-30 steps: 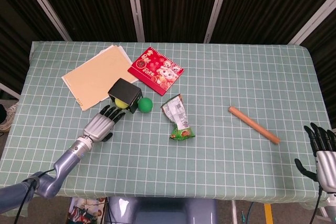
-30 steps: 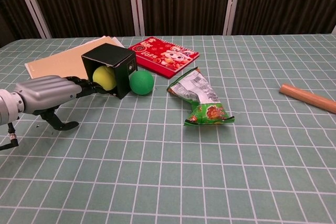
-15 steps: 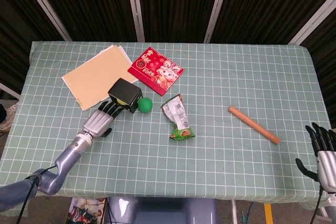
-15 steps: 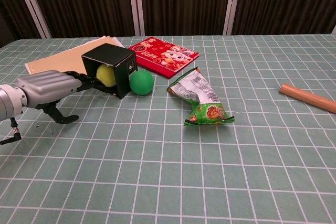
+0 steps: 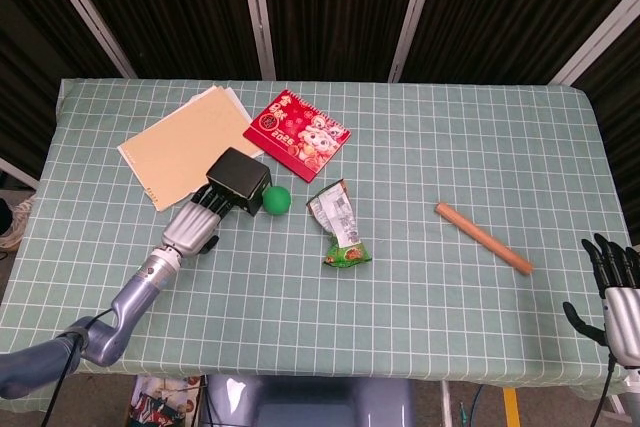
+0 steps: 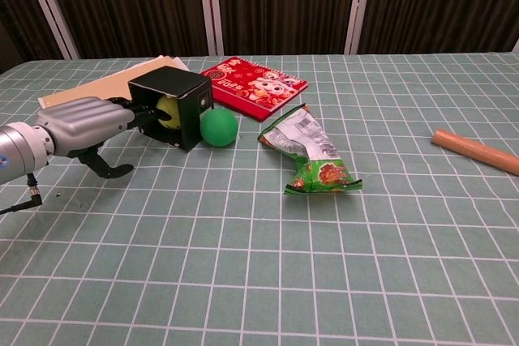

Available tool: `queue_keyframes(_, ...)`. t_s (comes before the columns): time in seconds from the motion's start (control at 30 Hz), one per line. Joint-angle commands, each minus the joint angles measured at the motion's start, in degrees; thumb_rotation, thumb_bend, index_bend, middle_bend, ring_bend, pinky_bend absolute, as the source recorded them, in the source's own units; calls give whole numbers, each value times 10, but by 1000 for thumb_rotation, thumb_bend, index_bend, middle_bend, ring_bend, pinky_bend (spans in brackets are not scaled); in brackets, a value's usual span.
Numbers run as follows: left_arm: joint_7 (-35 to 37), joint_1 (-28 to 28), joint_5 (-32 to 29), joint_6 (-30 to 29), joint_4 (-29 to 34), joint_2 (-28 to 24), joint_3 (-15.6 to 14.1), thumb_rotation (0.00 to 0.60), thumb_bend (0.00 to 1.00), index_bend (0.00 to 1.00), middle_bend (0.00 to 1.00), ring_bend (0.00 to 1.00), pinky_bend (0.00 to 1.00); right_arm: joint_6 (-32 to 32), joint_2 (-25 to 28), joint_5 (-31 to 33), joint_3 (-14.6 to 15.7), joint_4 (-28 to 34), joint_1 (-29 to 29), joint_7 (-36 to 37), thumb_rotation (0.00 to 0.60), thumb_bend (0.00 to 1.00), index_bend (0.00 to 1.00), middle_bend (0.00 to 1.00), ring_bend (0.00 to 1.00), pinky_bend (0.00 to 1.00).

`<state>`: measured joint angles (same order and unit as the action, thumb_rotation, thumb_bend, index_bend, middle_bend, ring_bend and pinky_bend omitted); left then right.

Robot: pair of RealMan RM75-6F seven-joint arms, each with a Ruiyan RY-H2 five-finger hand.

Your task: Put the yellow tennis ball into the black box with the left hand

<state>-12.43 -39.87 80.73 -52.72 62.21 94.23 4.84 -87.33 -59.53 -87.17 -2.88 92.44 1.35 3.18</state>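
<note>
- Our left hand (image 6: 85, 123), silver metal w/ dark fingers, lies at the open mouth of the box; fingers reach straight in, apart, clamped on nothing we can see.
- Yellow fuzzy tennis ball (image 6: 169, 111) sits inside the black cardboard box (image 6: 185, 95), only a yellow-green sliver showing past the fingertips in chest view; head view hides it.
- Box is a matte cube on its side, opening toward our hand, small round mark on its side wall.
- Smooth green ball (image 6: 218, 128) rests touching the box's right side.
- Vs 1 s ago: hand has pushed fwd, ball has gone from the box mouth to deep inside; box has shifted a bit, green ball stayed.
- Our right hand (image 5: 614, 291), same silver w/ dark fingers, at the table's near right edge, fingers spread & holding nothing.
- Also on the green gridded tablecloth (image 5: 450, 147): crinkly silver-green snack packet (image 5: 338, 224), wooden cylindrical stick (image 5: 483, 238), glossy red cartoon calendar (image 5: 297, 135), flat beige paper folders (image 5: 180, 152) behind the box.
</note>
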Motion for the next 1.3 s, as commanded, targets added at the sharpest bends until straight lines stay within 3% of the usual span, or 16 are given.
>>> queue_keyframes(0.03, 13, 1, 9, -6, -6, 2, -6, 600, 358, 54, 9, 0, 0, 0, 0, 0, 0, -1, 0, 0, 600, 318, 0, 0, 0, 0)
queue_keyframes(0.3, 47, 22, 29, -21, 49, -47, -35, 600, 358, 47, 24, 0, 0, -2, 0, -4, 1, 2, -1, -3, 600, 319, 0, 0, 0, 0)
queue_keyframes(0.57, 81, 75, 77, -96, 119, -124, -85, 600, 306, 26, 31, 0, 0, -6, 0, -14, 5, 6, -2, -7, 600, 318, 0, 0, 0, 0)
queue_keyframes(0.67, 75, 110, 85, -146, 162, -164, -101, 600, 230, 8, 14, 0, 0, -3, 0, -15, 6, 8, -1, -6, 600, 319, 0, 0, 0, 0)
queue_keyframes(0.87, 53, 229, 90, -318, 257, -226, -123, 600, 123, 0, 0, 0, 0, 6, -3, -8, 4, 4, 3, -3, 600, 318, 0, 0, 0, 0)
queue_keyframes(1.07, 58, 308, 142, -478, 250, -228, -117, 600, 102, 0, 0, 0, 0, 2, -6, -15, 5, 3, 4, 3, 600, 318, 0, 0, 0, 0)
queue_keyframes(1.17, 56, 325, 166, -515, 235, -223, -114, 600, 102, 0, 0, 0, 0, -7, -7, -17, 4, 8, 0, -2, 600, 319, 0, 0, 0, 0)
queue_keyframes(1.3, 65, 334, 172, -514, 220, -225, -112, 600, 102, 0, 0, 0, 0, -19, -8, -23, 5, 15, -4, -12, 600, 317, 0, 0, 0, 0)
